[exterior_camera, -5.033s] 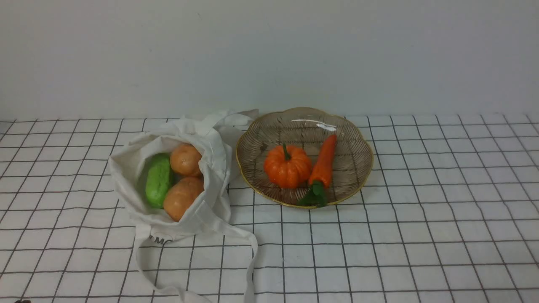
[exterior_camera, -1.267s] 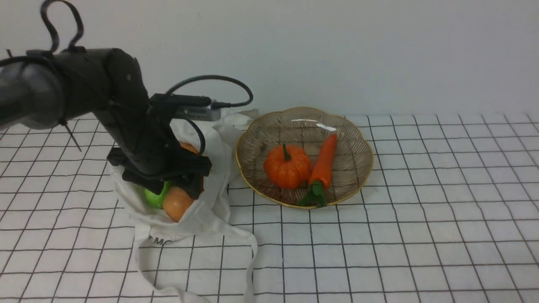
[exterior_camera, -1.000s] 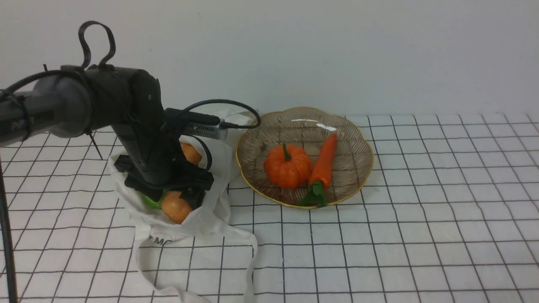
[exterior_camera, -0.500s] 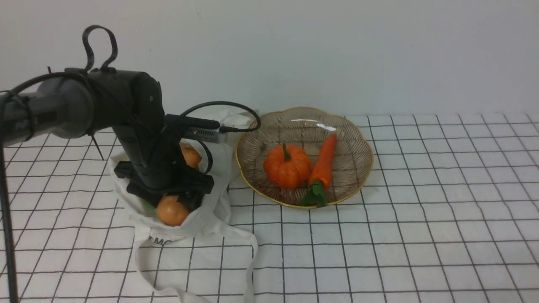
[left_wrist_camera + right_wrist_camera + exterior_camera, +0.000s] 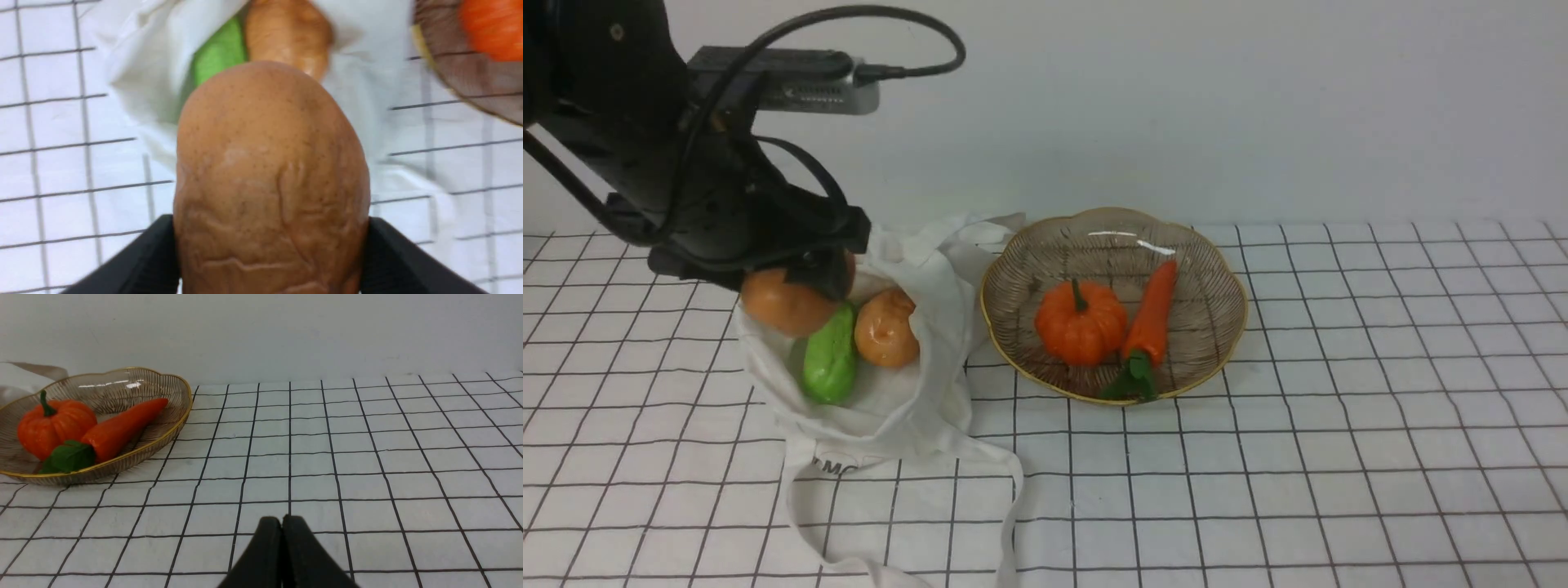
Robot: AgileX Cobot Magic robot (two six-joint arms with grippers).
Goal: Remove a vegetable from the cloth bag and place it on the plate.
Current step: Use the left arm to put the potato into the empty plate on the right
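Now, from the front, the left gripper [image 5: 796,287] grasps the potato [image 5: 783,306] by its upper side and holds it in the air over the far-left edge of the cloth bag [image 5: 907,408]. It is clear of the green oblong [image 5: 829,363] and the glossy orange ball [image 5: 886,328] lying inside. The plate [image 5: 1029,245] stands just right of the bag, carrying a small pumpkin [image 5: 1081,322] and a carrot [image 5: 1152,314]. From the left wrist, black fingers [image 5: 135,261] press both flanks of the potato, whose matte, wrinkled skin looks rigid, probably light and unlikely to slip, so a hold across its width should suit. From the right wrist, the right gripper [image 5: 282,539] is clenched on nothing, low over the tablecloth [image 5: 367,457] right of the plate.
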